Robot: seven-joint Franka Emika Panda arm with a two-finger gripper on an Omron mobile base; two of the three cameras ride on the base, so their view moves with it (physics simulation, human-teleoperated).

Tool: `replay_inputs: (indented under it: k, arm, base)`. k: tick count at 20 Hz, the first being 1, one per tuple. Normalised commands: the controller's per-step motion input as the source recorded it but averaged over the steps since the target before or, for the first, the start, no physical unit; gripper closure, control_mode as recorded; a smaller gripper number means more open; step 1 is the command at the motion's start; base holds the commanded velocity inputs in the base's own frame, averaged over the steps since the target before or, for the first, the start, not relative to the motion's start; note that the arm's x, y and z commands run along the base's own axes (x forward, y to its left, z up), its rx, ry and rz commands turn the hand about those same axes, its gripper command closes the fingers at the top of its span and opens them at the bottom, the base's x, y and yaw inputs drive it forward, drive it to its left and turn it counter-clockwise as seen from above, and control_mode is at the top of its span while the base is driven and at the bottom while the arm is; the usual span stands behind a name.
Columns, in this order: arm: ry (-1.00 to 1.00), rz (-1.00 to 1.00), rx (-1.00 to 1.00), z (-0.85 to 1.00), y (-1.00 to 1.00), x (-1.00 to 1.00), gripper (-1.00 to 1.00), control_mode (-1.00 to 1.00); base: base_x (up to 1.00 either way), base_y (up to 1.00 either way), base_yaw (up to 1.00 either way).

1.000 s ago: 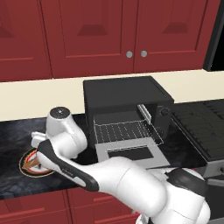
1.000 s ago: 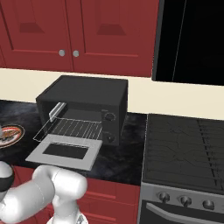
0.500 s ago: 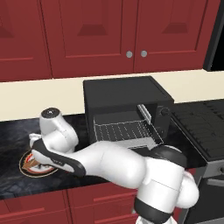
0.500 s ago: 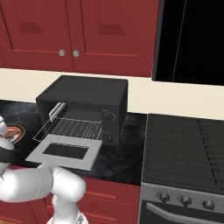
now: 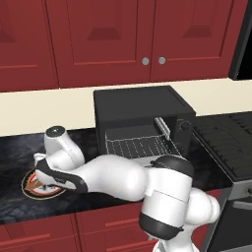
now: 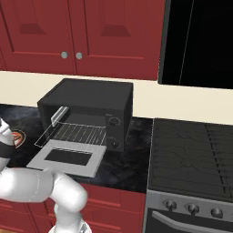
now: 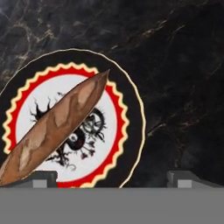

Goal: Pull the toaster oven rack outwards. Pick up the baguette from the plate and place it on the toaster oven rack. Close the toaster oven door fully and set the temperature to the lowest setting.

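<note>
The baguette (image 7: pixel 57 129) lies slantwise across the plate (image 7: pixel 120 127), which has a red-orange ring and a dark centre pattern. My gripper (image 7: pixel 112 178) hangs above the plate's near edge, open, with one fingertip (image 7: pixel 39 177) by the loaf's lower end and nothing between the two. In the left base view the hand covers part of the plate (image 5: pixel 30 189) at the counter's left. The black toaster oven (image 6: pixel 86 98) stands with its door (image 6: pixel 68 157) folded down flat. Its wire rack (image 6: pixel 75 133) is drawn out over the door.
A black stovetop (image 6: pixel 195 145) lies right of the oven, whose knobs (image 6: pixel 113 122) sit on the right panel. Red cabinets (image 5: pixel 106 39) hang above the counter. My white arm (image 5: pixel 123 177) stretches across the counter's front, in front of the oven door.
The hand has eased a little left and down over the plate, and the arm's elbow has swung up in front of the oven. Oven, rack, plate and baguette have not moved.
</note>
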Motion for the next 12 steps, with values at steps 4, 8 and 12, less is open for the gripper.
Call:
replay_inputs:
  k: [4,8,12]
  arm:
    - [0.03,0.00,0.00,-0.05,0.18,0.38,-1.00,-1.00]
    - [0.10,-0.01,0.00,-0.17,0.28,0.36,-1.00,-1.00]
    - [0.08,0.00,-0.03,-0.21,0.21,0.27,-1.00,-1.00]
  base:
    - [0.00,0.00,0.00]
    - [0.00,0.00,0.00]
    - [0.00,0.00,0.00]
